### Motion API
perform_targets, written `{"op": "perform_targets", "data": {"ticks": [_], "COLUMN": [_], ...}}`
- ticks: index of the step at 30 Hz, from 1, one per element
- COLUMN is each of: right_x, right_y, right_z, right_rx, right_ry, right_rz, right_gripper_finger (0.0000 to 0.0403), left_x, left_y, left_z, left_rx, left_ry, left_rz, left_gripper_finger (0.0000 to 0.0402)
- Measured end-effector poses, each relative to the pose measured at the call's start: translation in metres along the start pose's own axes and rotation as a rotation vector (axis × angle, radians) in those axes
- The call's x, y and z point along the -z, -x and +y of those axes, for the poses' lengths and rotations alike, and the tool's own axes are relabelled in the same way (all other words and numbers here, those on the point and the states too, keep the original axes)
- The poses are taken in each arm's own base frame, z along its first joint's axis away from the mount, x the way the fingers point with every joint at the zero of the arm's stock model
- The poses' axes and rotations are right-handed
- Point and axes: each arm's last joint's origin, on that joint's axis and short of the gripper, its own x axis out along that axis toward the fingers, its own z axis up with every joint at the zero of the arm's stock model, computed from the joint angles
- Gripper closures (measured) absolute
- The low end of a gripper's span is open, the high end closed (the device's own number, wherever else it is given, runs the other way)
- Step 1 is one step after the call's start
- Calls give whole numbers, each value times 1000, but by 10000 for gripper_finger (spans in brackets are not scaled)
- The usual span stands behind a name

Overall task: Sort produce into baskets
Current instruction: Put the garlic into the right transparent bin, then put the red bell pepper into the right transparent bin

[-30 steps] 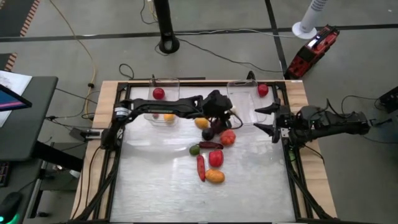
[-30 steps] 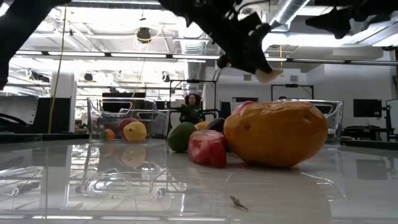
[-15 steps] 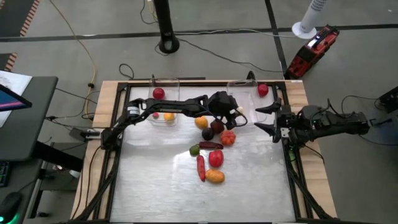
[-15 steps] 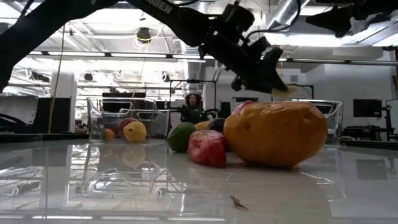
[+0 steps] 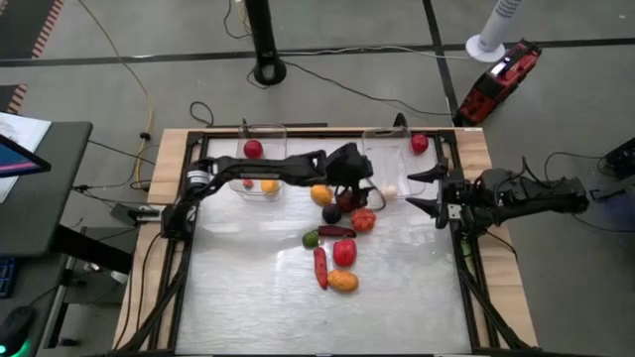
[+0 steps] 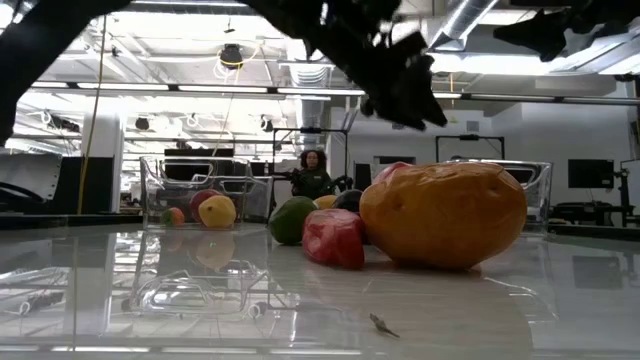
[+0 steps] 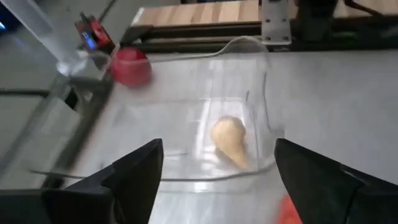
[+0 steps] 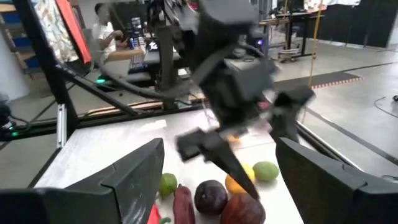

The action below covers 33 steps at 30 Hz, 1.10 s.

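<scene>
My left gripper [image 5: 365,186] [image 7: 217,148] hangs open above the near left corner of the right basket [image 5: 399,139]. A cream, cone-shaped produce piece [image 7: 230,140] [image 5: 389,189] lies on its side on that basket's floor, below and between the fingers, untouched. A red piece [image 5: 420,143] rests just outside the basket's far right corner. The left basket [image 5: 260,134] holds a red piece [image 5: 253,149] and an orange one [image 5: 269,185]. Several more produce pieces [image 5: 337,233] lie in a cluster mid-table. My right gripper [image 5: 420,189] waits open at the table's right edge.
The cluster runs from an orange piece [image 5: 320,194] near my left gripper to a large orange-brown piece [image 5: 343,282] [image 6: 443,214] nearest the front. A red-and-black device [image 5: 498,81] lies on the floor beyond the table. A person [image 6: 312,172] sits far behind.
My left gripper carried the cream piece toward the table's right edge over the right basket, opened and let go. The piece has dropped onto the basket's floor. The gripper has then drawn back slightly toward the left.
</scene>
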Motion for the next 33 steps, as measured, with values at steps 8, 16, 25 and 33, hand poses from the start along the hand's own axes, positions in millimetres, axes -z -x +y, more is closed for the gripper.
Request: {"op": "perform_targets", "data": {"ticks": [8, 16, 25, 33], "right_x": [1, 17, -5, -29], "right_y": [3, -24, -39, -51], "right_z": [4, 13, 3, -57], "right_rx": [-46, -10, 403, 652], "right_ry": [29, 74, 166, 34], "right_rz": [11, 159, 174, 404], "right_gripper_finger": [68, 68, 68, 68], "left_x": [24, 58, 83, 106], "left_y": [53, 125, 187, 189], "left_z": [-36, -60, -102, -110], "left_rx": [-37, 22, -72, -98], "left_ry": [-60, 126, 101, 52], "left_rz": [37, -40, -95, -89], "left_gripper_finger": [164, 175, 176, 176]}}
